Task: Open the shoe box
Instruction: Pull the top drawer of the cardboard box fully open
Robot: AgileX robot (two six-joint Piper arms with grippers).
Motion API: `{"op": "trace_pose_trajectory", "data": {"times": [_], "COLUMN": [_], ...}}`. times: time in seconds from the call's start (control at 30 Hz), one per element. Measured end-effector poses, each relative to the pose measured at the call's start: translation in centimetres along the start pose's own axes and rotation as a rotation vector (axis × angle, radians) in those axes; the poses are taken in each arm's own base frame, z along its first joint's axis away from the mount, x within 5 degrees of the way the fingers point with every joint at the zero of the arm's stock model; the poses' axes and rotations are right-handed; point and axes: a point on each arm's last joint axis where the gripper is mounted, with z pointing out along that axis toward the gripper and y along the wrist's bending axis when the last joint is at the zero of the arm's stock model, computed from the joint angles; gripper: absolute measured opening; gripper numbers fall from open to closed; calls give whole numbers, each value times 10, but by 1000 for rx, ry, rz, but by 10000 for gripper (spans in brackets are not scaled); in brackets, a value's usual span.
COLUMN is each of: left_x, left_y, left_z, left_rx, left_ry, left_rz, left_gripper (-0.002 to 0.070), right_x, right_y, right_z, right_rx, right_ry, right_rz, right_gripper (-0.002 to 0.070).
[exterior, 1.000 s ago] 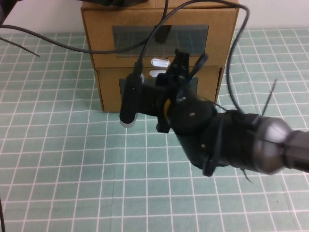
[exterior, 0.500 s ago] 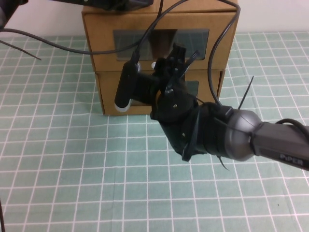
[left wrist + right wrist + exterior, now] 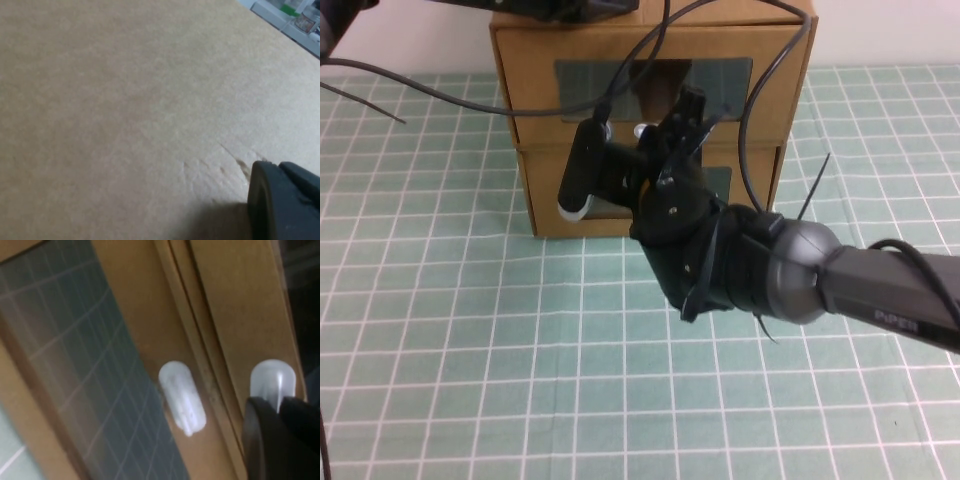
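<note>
Cardboard shoe box (image 3: 540, 90), top of a stack of two, at the bench (image 3: 440, 300) far edge. Right gripper (image 3: 279, 407) at its front, pinched on white pull tab (image 3: 272, 377). Left gripper (image 3: 280, 200) over box top; grip cannot tell.

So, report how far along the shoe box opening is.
Done: nothing is open yet; the upper box and lower box both look flush shut. In hand: the right tool is at the box fronts, beside a white pull tab; the left tool is close over plain cardboard, seemingly the box top. Left: probably grip the tab and pull.
</note>
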Motion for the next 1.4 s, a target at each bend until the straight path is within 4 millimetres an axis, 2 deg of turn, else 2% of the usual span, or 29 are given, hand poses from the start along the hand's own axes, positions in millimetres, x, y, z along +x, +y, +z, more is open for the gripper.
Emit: {"op": "trace_pose_trajectory", "data": {"times": [0.1,0.37,0.47,0.57,0.73,0.83,1.0,1.13,1.27,1.4], "left_x": [0,0,0,0,0,0,-5,-11,-31,-53], "left_y": [0,0,0,0,0,0,-3,-7,-26,-64], "left_z": [0,0,0,0,0,0,-4,-11,-39,-82], "left_rx": [1,1,1,1,1,1,-2,-14,-65,-74], "left_ry": [2,2,2,2,2,2,-3,26,21,-16], "left_rz": [-2,-8,-8,-8,-8,-8,5,50,98,140], "left_gripper": [-5,-5,-5,-5,-5,-5,-5,-5,-5,-5], "right_x": [-3,1,5,8,9,3,-20,-39,-49,-57], "right_y": [2,24,29,35,38,34,18,-12,-50,-100], "right_z": [-21,-103,-126,-136,-137,-138,-151,-176,-202,-207], "right_rx": [-10,-88,-141,-173,-177,-207,-359,-501,-574,-488], "right_ry": [-2,23,37,56,56,71,6,-104,-162,-244], "right_rz": [-4,-14,26,51,67,120,212,295,342,406], "right_gripper": [15,14,14,15,18,60,205,237,218,104]}}
